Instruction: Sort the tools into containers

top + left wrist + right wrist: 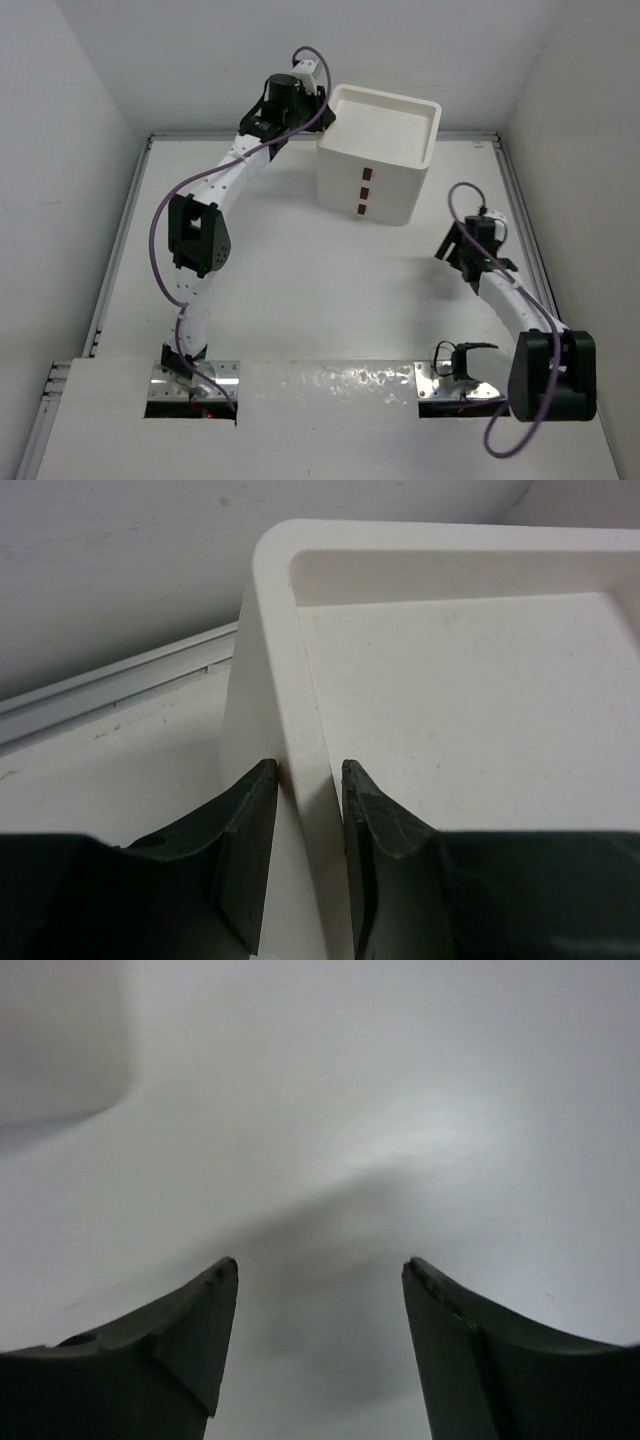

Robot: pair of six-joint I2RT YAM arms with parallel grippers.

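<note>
on the left, i'm watching the left gripper (310,770) reaching to the far side of the table (300,290), at the left side of the drawer unit (385,175). its fingers (245,830) are sitting narrow, one outside and one inside the rim (275,630) of the tray-like top, and they're looking pinched onto that wall. the tray floor beside them is showing bare.

moving right, the unit is standing at the far middle of the table with all three drawers looking shut, their small dark handles (364,191) lined up on the front face.

further right, the right gripper (320,1265) is hovering over bare table, spread wide and carrying nothing.

i'm not finding a single tool in any view, so i can't say where they're lying. i'm reading this as either bracing or shifting the unit, not sorting proper. next, i'm thinking the left should be steadying the unit while the right comes across to a handle, lining up square and closing narrow to draw a drawer out without dragging the whole box.
</note>
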